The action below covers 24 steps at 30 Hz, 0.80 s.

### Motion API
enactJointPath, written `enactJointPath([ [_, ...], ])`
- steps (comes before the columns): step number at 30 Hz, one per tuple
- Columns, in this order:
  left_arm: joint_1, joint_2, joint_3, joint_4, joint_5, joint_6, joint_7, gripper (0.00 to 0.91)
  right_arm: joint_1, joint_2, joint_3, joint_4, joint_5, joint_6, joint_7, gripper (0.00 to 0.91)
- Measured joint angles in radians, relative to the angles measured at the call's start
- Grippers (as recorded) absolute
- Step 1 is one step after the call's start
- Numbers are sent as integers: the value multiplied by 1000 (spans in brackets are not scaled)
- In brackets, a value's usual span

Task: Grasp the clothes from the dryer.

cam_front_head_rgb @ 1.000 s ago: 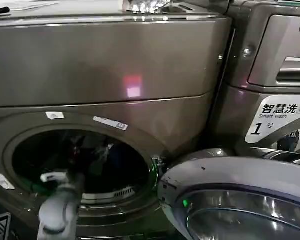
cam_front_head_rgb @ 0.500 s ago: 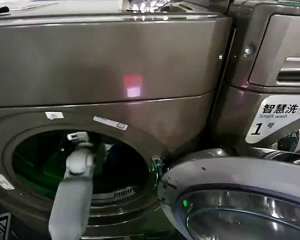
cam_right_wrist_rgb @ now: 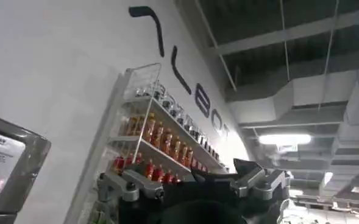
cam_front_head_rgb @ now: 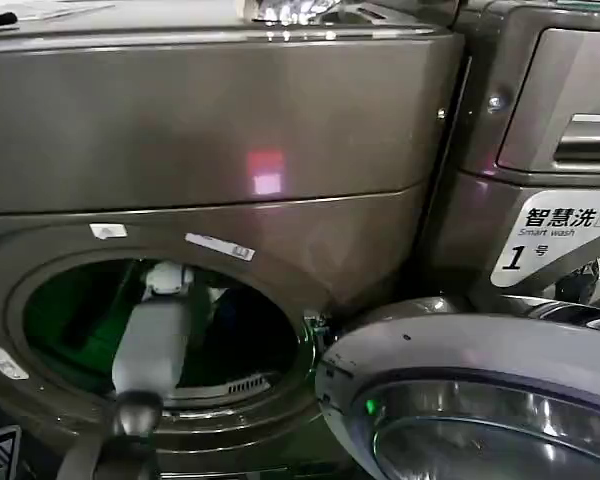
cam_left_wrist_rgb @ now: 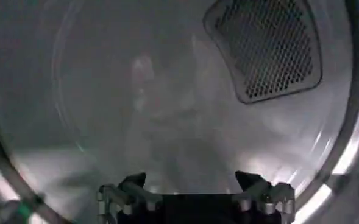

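Bronze-grey dryer (cam_front_head_rgb: pixel 220 130), door open; left gripper (cam_left_wrist_rgb: pixel 191 182) inside, fingers (cam_left_wrist_rgb: pixel 133 181) apart.

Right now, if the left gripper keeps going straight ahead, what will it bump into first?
Probably the drum's back wall inside the dryer. The left gripper is open; a hazy pale shape ahead might be clothes, but depth is unclear.

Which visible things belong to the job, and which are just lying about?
Job: bronze-grey front-loading dryer, porthole open; its grey-rimmed glass door, swung open; left gripper, open, inside the steel drum. Clothes: too blurred.
Lying about: neighbouring machine with white "1" sticker; wall shelf of bottles; right gripper, open, outside the dryer.
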Motion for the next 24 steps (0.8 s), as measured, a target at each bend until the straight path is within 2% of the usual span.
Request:
enactJointPath([
  [10,-156,85,207,194,111,40,233,907,22,-2,-21,-8,-8,7,-10,907],
  [17,-273,98,371,337,382,25,426,907,35,1,-35,-23,-26,17,-17,907],
  [24,-335,126,503,432,701,-52,570,907,40,9,-40,-26,-37,22,-22,907],
])
